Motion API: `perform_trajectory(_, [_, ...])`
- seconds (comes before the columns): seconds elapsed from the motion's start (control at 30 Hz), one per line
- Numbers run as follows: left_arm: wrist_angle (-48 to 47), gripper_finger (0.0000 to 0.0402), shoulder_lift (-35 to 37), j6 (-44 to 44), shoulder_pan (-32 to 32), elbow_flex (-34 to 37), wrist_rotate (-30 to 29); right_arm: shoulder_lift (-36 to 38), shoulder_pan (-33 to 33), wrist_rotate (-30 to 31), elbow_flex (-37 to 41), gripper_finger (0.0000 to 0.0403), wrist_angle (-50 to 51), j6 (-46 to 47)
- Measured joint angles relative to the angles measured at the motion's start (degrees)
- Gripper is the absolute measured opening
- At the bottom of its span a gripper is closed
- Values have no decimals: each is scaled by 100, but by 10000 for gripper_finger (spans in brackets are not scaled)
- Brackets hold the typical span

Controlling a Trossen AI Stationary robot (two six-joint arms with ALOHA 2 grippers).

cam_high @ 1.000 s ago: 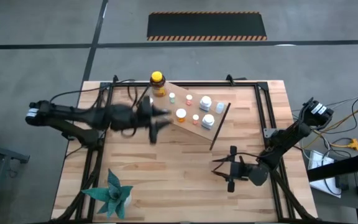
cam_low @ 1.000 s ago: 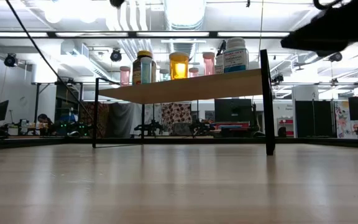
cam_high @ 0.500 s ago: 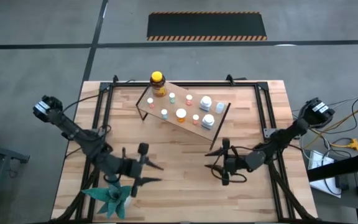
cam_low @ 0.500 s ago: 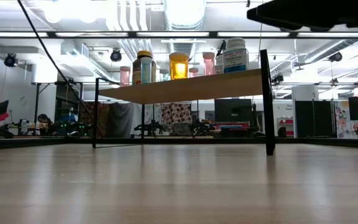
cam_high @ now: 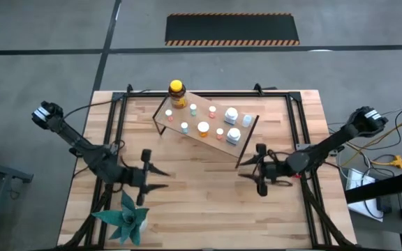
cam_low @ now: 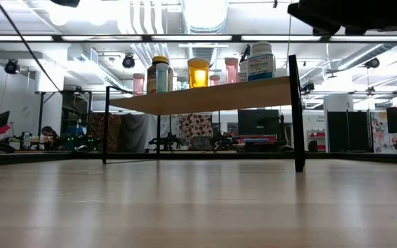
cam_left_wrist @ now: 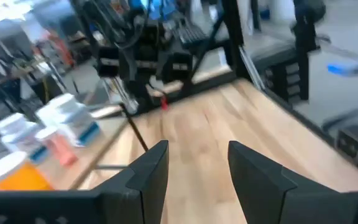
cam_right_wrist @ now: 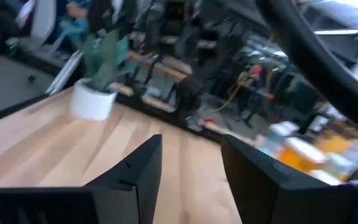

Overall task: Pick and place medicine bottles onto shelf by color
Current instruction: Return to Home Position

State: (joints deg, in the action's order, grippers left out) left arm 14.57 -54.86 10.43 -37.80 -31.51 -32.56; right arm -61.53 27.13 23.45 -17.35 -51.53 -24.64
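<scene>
**Q:** Which step is shown?

**A:** Homing. My left tool (cam_high: 145,178) and right tool (cam_high: 260,169) both hang over bare bench (cam_high: 201,202), fingers spread, pinching nothing. The medicine bottles (cam_high: 203,127) stand on the shelf (cam_high: 199,117), with the amber bottle (cam_high: 177,94) at its far corner.

**Q:** What does the next move call for?

**A:** By my judgement, folding each arm to rest. The paper plant (cam_high: 125,217) sits just beside my left tool, and the shelf leg (cam_high: 247,141) is near my right tool.

Medicine bottles (cam_high: 203,127) stand upright on the shelf (cam_high: 213,120) — amber bottle (cam_high: 177,94) at its corner.
</scene>
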Motion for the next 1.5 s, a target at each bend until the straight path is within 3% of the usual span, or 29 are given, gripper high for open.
perform_trajectory(0.2, [598, 150, 1102, 256, 240, 867, -246, 892, -147, 8, 224, 139, 18, -20])
perform_trajectory(0.57, [603, 150, 2905, 524, 521, 1921, -291, 2468, -361, 152, 736, 84, 45, -318])
perform_trajectory(0.9, [579, 150, 4259, 964, 571, 2623, -719, 3747, -949, 413, 751, 15, 1317, -631])
perform_trajectory(1.07, [533, 150, 4902, 971, 571, 2996, -727, 4629, -955, 405, 758, 9, 2301, -492])
perform_trajectory(1.2, [290, 150, 5287, 811, 571, 3099, -739, 5330, -956, 293, 880, 9, 2868, -263])
perform_trajectory(1.37, [252, 150, 5321, 688, 571, 3104, -740, 6089, -953, -545, 1408, 9, 2810, -149])
perform_trajectory(1.5, [240, 150, 5188, 662, 571, 3106, -1059, 6109, -968, -455, 1664, 8, 2703, -298])
